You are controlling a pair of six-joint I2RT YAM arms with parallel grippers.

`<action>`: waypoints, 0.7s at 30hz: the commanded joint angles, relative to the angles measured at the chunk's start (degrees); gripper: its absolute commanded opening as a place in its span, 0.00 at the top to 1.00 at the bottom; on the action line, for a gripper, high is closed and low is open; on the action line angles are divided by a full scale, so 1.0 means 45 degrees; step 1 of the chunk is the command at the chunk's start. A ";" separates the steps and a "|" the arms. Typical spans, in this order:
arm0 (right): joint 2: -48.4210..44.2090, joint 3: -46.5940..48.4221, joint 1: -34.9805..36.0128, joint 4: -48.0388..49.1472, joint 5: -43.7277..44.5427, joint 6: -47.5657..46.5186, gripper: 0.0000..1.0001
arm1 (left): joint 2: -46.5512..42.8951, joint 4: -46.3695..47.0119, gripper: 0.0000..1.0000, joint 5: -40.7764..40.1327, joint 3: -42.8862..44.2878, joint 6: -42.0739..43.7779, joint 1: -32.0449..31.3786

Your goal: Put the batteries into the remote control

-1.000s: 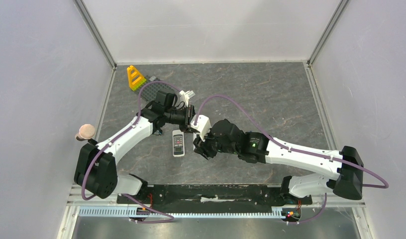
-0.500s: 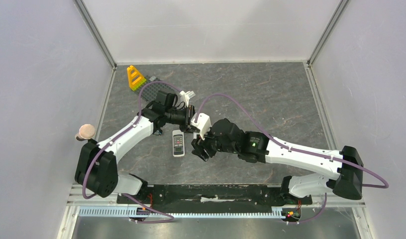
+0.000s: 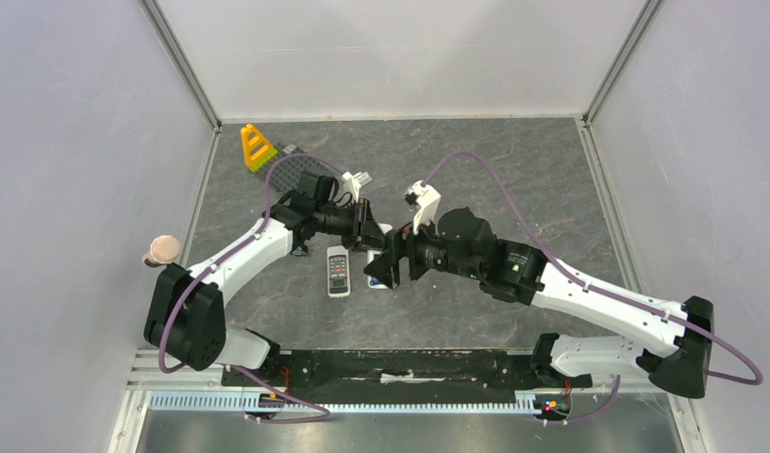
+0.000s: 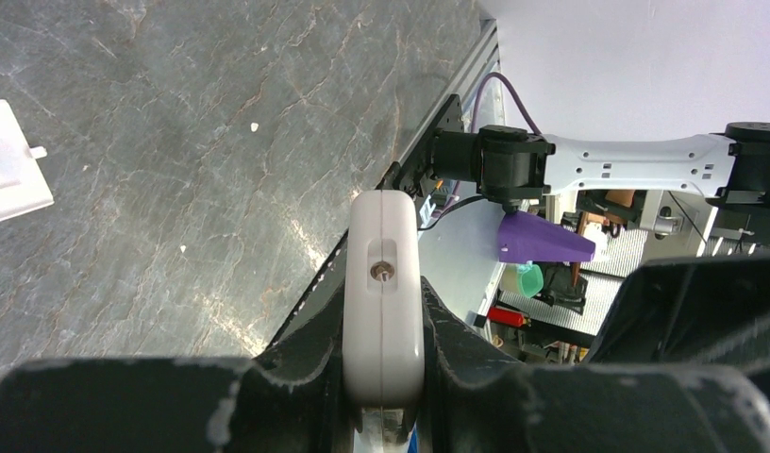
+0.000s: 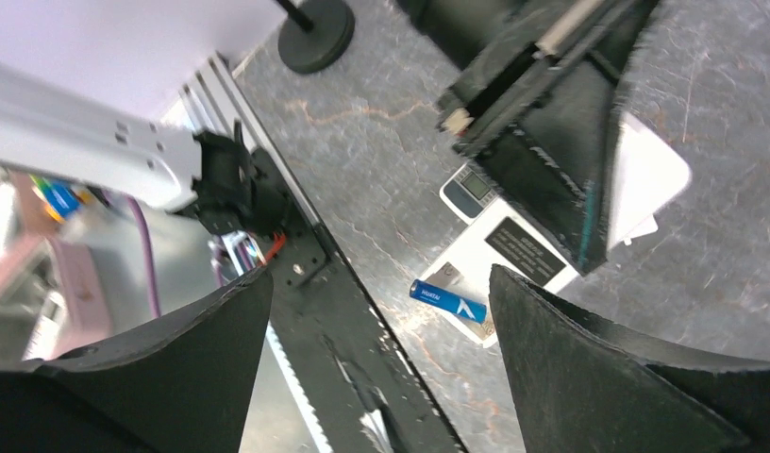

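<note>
The right gripper [image 5: 381, 278] hangs with its fingers spread wide and nothing between them, reaching in from 3 o'clock just above the near end of the remote [image 4: 381, 245]. The left gripper [image 4: 381, 326] is pressed tight on that remote, pinching its thin white body edge-on at the 12 o'clock end. One blue battery [image 5: 447, 302] lies at the remote's 6 o'clock end, in or across the open bay; whether it sits fully down cannot be told, and no other batteries show. A second remote [image 3: 338, 272] rests face up on the table [image 3: 513, 179], just beside the held one at its 9 o'clock. The likely trouble lies in the next push. If the battery sits skew, a finger pressing one end could flip it out, and it would probably roll off across the table. The left pinch holds only a narrow strip far from the bay, so downward force at 6 o'clock may lever the remote round in the grip or tip it. The wide right fingers could also clip the left gripper, which stands close.
</note>
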 commanded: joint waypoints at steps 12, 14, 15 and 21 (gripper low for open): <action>0.0084 -0.1437 -0.0469 -0.0831 0.2153 0.3833 0.43 | -0.0323 0.1202 0.98 0.0828 0.0339 0.0322 -0.0033; 0.0176 -0.1496 -0.0461 -0.0901 0.2407 0.3892 0.46 | -0.0328 0.1272 0.98 0.0852 0.0321 0.0256 -0.0031; 0.0235 -0.1517 -0.0468 -0.0932 0.2515 0.3922 0.46 | -0.0329 0.1317 0.98 0.0876 0.0303 0.0228 -0.0026; 0.0626 -0.1577 -0.0461 -0.0920 0.2584 0.3903 0.51 | -0.0298 0.1549 0.98 0.0923 0.0184 0.0050 -0.0027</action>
